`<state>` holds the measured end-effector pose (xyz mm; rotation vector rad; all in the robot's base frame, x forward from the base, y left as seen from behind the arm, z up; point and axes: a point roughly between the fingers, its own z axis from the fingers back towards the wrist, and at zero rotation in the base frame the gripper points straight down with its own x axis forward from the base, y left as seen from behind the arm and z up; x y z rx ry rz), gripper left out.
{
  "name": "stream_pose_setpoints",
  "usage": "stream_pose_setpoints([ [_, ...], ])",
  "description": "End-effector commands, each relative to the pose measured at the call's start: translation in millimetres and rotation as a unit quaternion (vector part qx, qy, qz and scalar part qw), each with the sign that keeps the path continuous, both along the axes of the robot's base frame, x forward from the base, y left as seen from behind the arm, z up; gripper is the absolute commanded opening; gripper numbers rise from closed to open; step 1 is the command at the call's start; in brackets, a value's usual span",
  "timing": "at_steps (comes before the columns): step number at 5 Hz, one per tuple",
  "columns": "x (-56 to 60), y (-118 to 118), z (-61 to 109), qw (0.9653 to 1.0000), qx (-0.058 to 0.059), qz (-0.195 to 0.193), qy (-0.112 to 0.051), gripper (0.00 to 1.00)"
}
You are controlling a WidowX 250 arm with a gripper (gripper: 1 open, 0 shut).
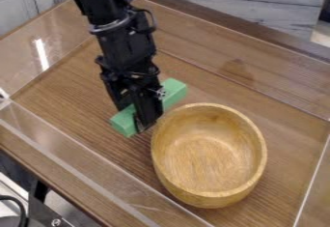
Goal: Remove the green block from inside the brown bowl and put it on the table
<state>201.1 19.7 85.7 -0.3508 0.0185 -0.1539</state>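
A black gripper [142, 110] points steeply down over the green block [157, 98], its fingers straddling the block's middle. Whether they press on it or stand just clear cannot be told. The block lies flat on the table [245, 62], just left of the empty brown bowl [209, 154] and outside it. The main risk is the lift away: if a finger drags on the block, it could tip, skid toward the clear wall, or knock against the bowl's rim.

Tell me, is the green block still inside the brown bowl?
No, the green block lies on the table beside the empty brown bowl.
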Motion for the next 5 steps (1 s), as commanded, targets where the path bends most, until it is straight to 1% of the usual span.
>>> stream_pose_setpoints([
  [1, 10.3, 6.0, 7.4, 0.9997, 0.006, 0.006, -0.023, 0.0],
  [5, 17.1, 9.3, 3.9, 0.9997, 0.004, 0.01, -0.022, 0.0],
])
